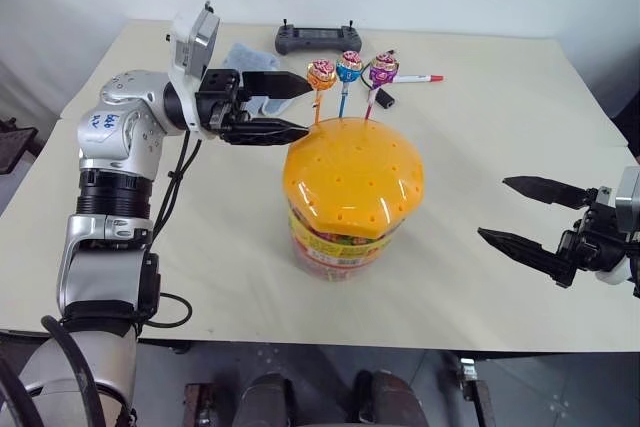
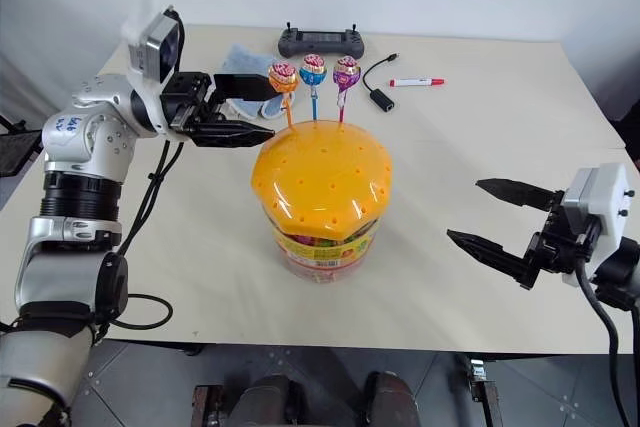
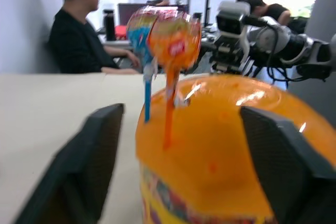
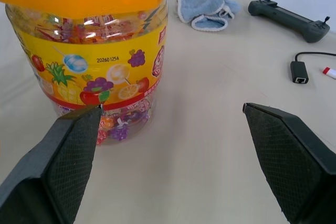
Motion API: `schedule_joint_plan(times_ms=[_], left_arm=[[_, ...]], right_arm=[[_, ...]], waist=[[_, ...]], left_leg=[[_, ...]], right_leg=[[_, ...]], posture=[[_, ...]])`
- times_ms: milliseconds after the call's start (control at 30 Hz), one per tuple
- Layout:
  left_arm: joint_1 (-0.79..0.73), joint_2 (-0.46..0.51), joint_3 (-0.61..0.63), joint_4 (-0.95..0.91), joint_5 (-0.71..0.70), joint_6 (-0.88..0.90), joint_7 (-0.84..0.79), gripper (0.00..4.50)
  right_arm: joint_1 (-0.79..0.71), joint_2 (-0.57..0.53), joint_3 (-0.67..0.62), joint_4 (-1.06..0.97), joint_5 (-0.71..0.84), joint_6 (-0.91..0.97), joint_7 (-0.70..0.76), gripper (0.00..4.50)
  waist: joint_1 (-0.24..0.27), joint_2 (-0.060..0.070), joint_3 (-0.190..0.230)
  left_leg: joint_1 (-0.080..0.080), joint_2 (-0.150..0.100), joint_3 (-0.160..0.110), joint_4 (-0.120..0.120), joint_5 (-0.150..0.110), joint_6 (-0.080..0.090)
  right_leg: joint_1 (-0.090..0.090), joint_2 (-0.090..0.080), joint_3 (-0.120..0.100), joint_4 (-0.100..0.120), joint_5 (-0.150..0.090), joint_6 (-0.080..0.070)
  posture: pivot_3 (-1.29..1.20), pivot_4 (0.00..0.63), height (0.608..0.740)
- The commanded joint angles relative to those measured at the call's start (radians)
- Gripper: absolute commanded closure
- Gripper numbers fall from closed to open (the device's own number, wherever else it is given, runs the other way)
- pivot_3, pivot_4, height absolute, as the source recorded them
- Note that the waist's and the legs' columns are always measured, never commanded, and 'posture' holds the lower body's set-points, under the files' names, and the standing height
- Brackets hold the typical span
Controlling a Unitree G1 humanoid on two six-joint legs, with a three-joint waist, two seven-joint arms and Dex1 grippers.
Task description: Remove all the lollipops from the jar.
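Left jaws: parted, nothing between them, pointing level toward the orange lollipop, with the tips just short of its head and stick (the left wrist view shows the 2 fingers standing either side of the dome, the orange candy centred in the gap). Right jaws: spread wide and empty, held well to the robot's right of the jar, pointing toward it across bare surface.

The 3 lollipops stand upright in a row, their sticks planted in holes at the far edge of the jar's orange domed lid: orange nearest the left jaws, then blue, then purple. The jar itself sits upright near the middle of the surface, its clear wall carrying a yellow-red fruit label and showing wrapped sweets inside at the base.

Beyond the jar, toward the far edge of the surface: a black handheld controller, a crumpled blue cloth partly behind the left jaws, a small black adapter on a cable, and a red-and-white marker pen lying flat. In the left wrist view a seated person in a dark shirt appears in the background.
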Motion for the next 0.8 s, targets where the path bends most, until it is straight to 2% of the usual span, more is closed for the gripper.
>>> schedule_joint_plan(times_ms=[33,267,500,600,700,800], left_arm=[[-0.036,-0.025,0.003,0.016,0.01,-0.024,-0.016,2.17],[-0.061,-0.031,0.025,0.014,0.009,-0.005,-0.012,4.46],[-0.132,-0.006,0.086,0.005,-0.009,0.072,0.084,4.48],[-0.165,0.009,0.129,-0.006,-0.015,0.119,0.176,4.48],[-0.2,0.065,0.151,-0.002,0.044,0.185,0.342,4.48],[-0.192,0.15,0.117,-0.015,0.112,0.311,0.461,4.48]], right_arm=[[0.008,0.012,-0.036,-0.028,0.0,-0.026,-0.015,0.0],[0.014,0.012,-0.046,-0.023,-0.003,-0.041,-0.021,0.0],[-0.007,-0.007,-0.047,0.021,-0.017,-0.056,-0.003,0.0],[-0.02,-0.016,-0.041,0.04,-0.024,-0.063,0.006,0.0],[-0.046,-0.025,-0.026,0.065,-0.033,-0.072,0.02,0.0],[-0.078,-0.026,-0.012,0.085,-0.028,-0.082,0.045,0.0]], waist=[[-0.001,0.0,0.0],[0.0,0.0,0.0],[-0.001,0.0,0.0],[-0.002,0.0,0.0],[-0.003,-0.001,0.001],[-0.004,-0.001,0.0]], left_leg=[[0.0,0.0,0.0,0.0,0.0,0.0],[0.0,0.0,0.0,0.0,0.0,0.0],[-0.001,0.0,-0.001,0.001,0.0,0.0],[0.0,0.0,-0.001,0.001,0.0,0.0],[0.0,0.0,-0.001,0.001,0.0,0.0],[0.0,0.0,-0.002,0.0,0.0,0.0]], right_leg=[[0.0,0.0,0.0,0.0,0.0,0.0],[0.0,0.0,0.0,0.0,0.0,0.0],[0.0,0.0,0.0,0.0,0.0,0.0],[0.0,0.0,0.0,0.0,0.0,0.0],[0.0,0.0,0.0,0.0,0.0,0.0],[0.0,0.0,0.0,0.0,0.0,0.0]], posture=[[0.0,0.15,0.74],[0.0,0.15,0.74],[0.0,0.15,0.74],[0.0,0.15,0.74],[0.0,0.15,0.74],[0.0,0.15,0.74]])
